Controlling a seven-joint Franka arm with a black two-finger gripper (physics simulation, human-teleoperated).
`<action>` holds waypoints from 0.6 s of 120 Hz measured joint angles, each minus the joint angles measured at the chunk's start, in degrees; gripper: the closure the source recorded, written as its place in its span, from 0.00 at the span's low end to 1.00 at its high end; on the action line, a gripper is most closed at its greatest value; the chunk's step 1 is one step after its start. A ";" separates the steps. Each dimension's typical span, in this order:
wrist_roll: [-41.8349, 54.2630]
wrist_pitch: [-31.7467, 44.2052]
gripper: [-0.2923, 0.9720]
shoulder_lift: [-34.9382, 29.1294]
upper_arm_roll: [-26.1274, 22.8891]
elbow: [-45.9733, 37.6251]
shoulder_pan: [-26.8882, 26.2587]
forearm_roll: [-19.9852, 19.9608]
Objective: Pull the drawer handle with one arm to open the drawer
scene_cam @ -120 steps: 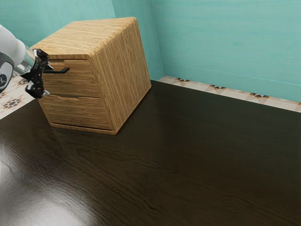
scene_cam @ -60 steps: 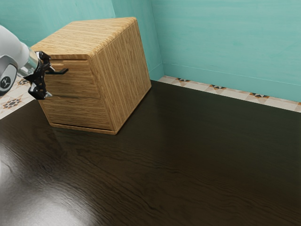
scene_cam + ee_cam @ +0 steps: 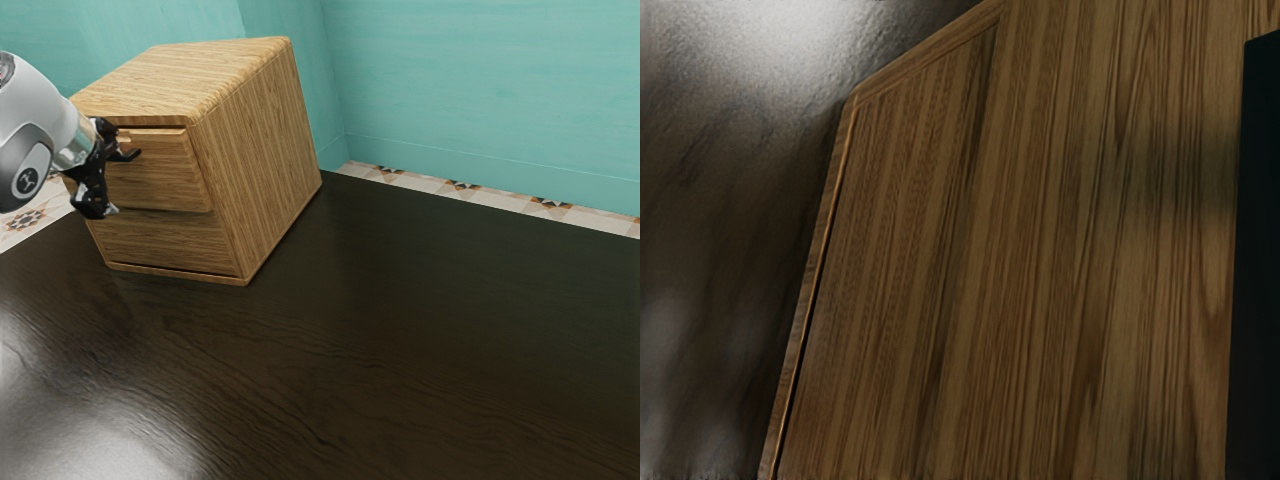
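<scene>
A light brown wooden cabinet (image 3: 250, 150), shaped like a box, sits on a dark, shiny wooden surface (image 3: 400, 350). It is in the far corner, close to the blue-green wall (image 3: 480, 80). A strip of floor with small patterned tiles (image 3: 460, 188) runs between the surface and the wall.

The front of the cabinet has two drawers, one above the other. The top wooden drawer (image 3: 165, 170) looks pulled out a tiny bit, because a thin pale edge shows along its top. The bottom wooden drawer (image 3: 165, 238) sits flat in the cabinet.

A small dark drawer handle (image 3: 128, 155) sticks out from the top drawer's front, near the side of the cabinet that faces the exterior view's left. The black gripper (image 3: 110, 165) is right at this handle, up against the cabinet's front. I cannot tell if the gripper is wide, narrow or holding the handle. The grey and white robot arm (image 3: 35, 140) reaches to the cabinet from the exterior view's left.

In the wrist view, the cabinet's wooden front (image 3: 1040, 250) is very close, with its grain in long lines. Past the cabinet's edge lies the dark surface (image 3: 720, 200) with a pale shine on it. A black strip (image 3: 1255, 250) lies against the wood, and I cannot tell what it is.
</scene>
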 joint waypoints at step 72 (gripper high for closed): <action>-0.12 -0.45 0.23 -3.84 -40.88 -10.08 41.85 -0.24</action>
